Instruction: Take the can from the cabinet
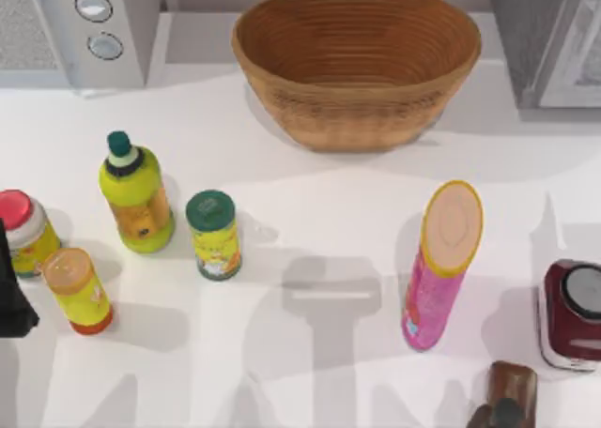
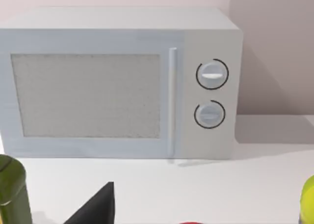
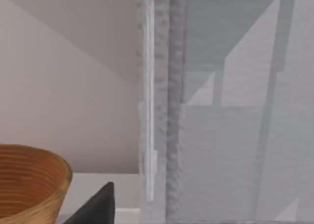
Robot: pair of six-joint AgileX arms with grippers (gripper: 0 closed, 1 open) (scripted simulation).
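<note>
My left gripper (image 2: 95,207) peeks in as a dark wedge in the left wrist view. I cannot tell if it is spread or pressed together. It faces the microwave (image 2: 117,81), which has its door closed and two round knobs. In the top view my left arm (image 1: 11,297) is a dark shape at the left edge of the bench (image 1: 310,193).

Just beside that arm stands a jar with a red lid (image 1: 23,231). A small yellow bottle with an orange lid (image 1: 77,290) stands near it. Farther in is a green-yellow bottle with a dark green cap (image 1: 136,198). Next to that stands a small can with a green lid (image 1: 214,234), upright on the bench, well apart from the cabinet (image 1: 549,38).

My right gripper (image 3: 95,204) is also just a dark wedge, in the right wrist view. I cannot tell if it is spread or pressed together. It faces the grey cabinet (image 3: 235,111), and I cannot tell what is inside it. The woven basket (image 3: 29,180) is off to one side.

In the top view the basket (image 1: 357,118) sits at the back of the bench, between the microwave (image 1: 80,29) and the cabinet. The cabinet is in the back right corner. A tall pink tube with a tan lid (image 1: 441,264) stands on the right half of the bench. A dark red box with a round grey top (image 1: 571,315) sits at the right edge. A brown thing (image 1: 512,386) is near the front, below the box.
</note>
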